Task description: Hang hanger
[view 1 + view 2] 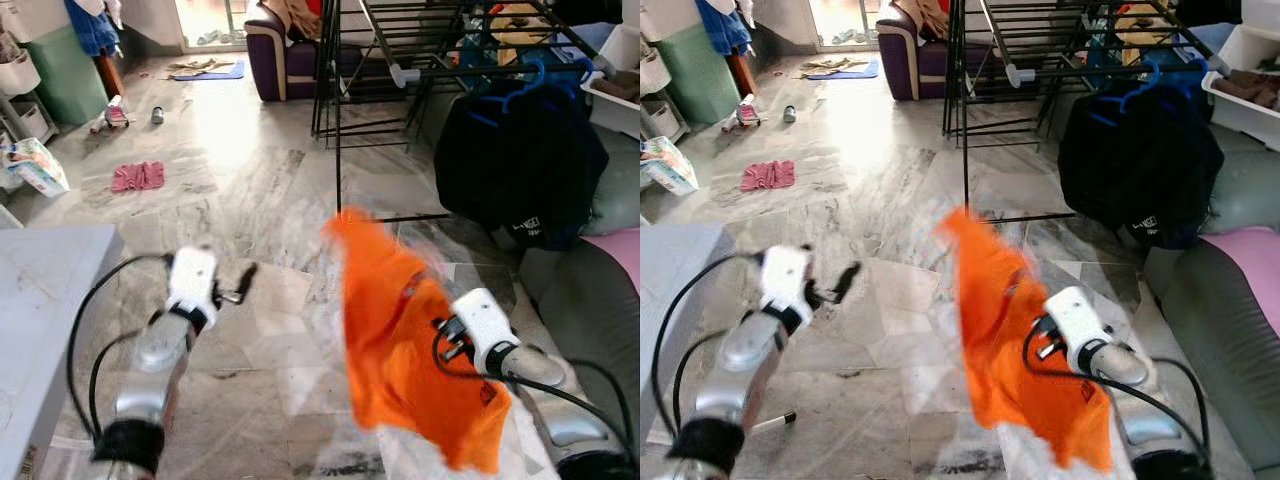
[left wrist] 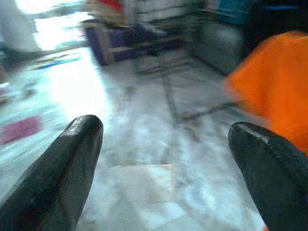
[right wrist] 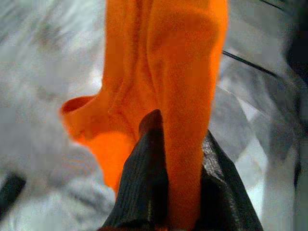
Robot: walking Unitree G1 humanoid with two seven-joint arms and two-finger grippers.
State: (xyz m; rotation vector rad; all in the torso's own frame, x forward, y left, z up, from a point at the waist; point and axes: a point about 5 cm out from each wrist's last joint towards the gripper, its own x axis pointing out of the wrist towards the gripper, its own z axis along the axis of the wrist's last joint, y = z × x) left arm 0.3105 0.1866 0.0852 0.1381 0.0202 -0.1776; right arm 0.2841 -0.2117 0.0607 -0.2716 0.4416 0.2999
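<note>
right gripper (image 3: 166, 159) was clamped on soft, light orange garment (image 1: 400, 350), likely floppy w/ hanger hidden inside; left gripper (image 2: 163, 159) was wide apart, empty, over the floor.

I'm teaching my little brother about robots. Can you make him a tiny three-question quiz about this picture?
1. True or false: the right gripper is shut on the bright orange cloth garment.
2. What hangs on the blue plastic hanger on the black metal drying rack? A) dark jacket B) white towel C) green trousers
3. Fill in: the left gripper has its fingers ____ and holds nothing.

Key: 1 true. 2 A, the dark jacket. 3 open.
</note>
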